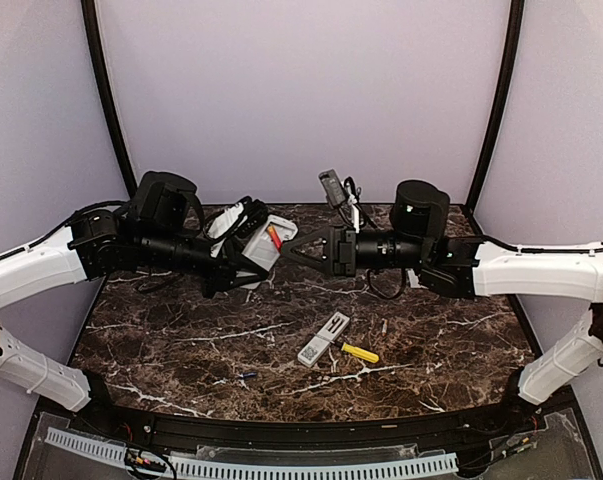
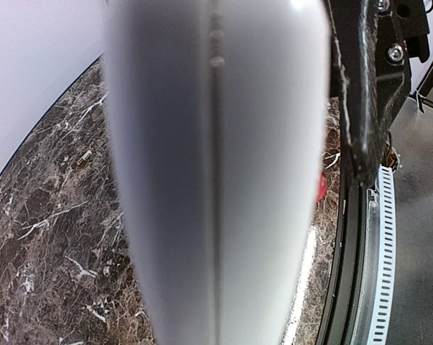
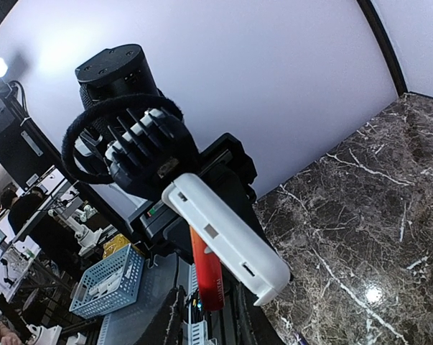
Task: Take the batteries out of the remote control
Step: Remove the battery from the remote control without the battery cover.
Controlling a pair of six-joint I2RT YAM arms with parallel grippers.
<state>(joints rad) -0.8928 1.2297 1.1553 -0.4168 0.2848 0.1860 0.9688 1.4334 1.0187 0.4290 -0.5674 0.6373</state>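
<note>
My left gripper (image 1: 243, 255) is shut on the white remote control (image 1: 261, 243) and holds it above the back of the table. The remote fills the left wrist view (image 2: 216, 180) and hides the fingers. A red battery (image 3: 207, 269) sticks out of the remote at an angle; it also shows in the top view (image 1: 273, 237). My right gripper (image 3: 205, 316) is open, with a finger on each side of the battery's free end and a gap at both sides. A small dark battery (image 1: 246, 376) lies loose on the table.
A flat white-grey cover-like piece (image 1: 323, 338) and a yellow-handled screwdriver (image 1: 359, 352) lie mid-table on the dark marble top (image 1: 181, 340). A blue basket (image 3: 108, 287) stands off the table. A black arm part (image 2: 363, 93) sits right of the remote.
</note>
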